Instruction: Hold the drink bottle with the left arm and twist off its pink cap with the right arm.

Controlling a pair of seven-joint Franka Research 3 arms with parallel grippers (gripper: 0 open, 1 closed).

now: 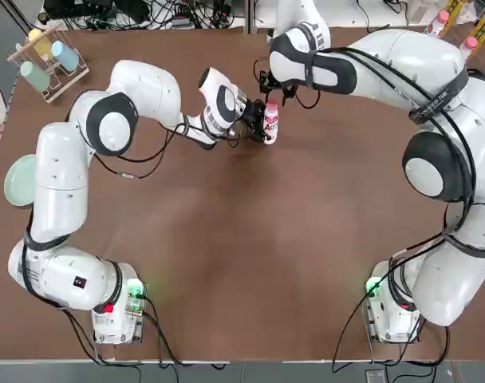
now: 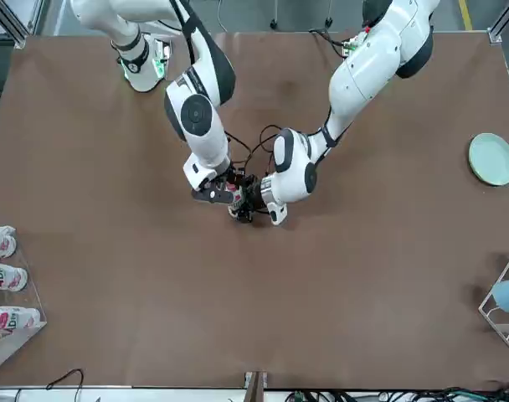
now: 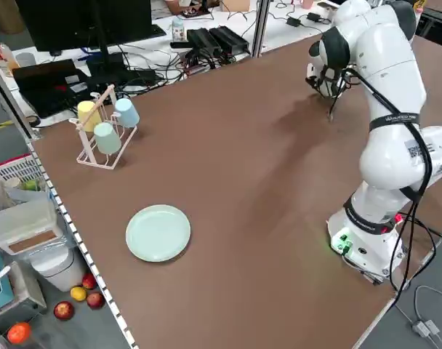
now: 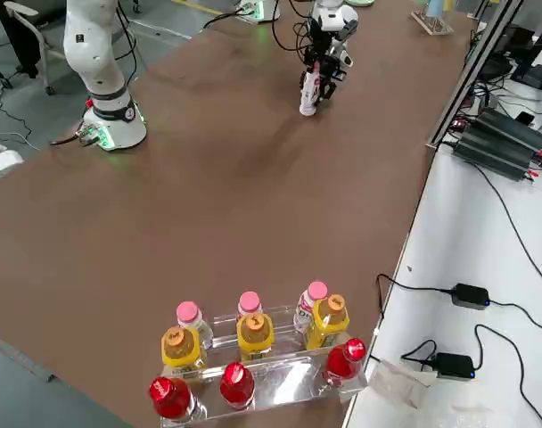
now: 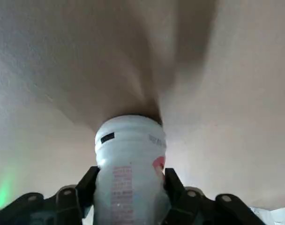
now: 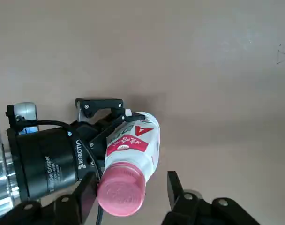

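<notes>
Left pincer (image 5: 131,172), at nine o'clock, grasps the bottle (image 5: 131,173); centre the released right pincer (image 6: 131,174), at twelve, over its cap (image 6: 121,190).

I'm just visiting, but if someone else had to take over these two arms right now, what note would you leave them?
Left gripper: closed around the body of the drink bottle, above the table's upper middle in the top view.
Right gripper: fingers apart, by the bottle's cap end, seemingly not yet gripping.
Pink cap: still on the bottle.
Done: bottle held by the left arm.
Left: close the right gripper on the cap, twist it off, keep the left grip firm.
</notes>
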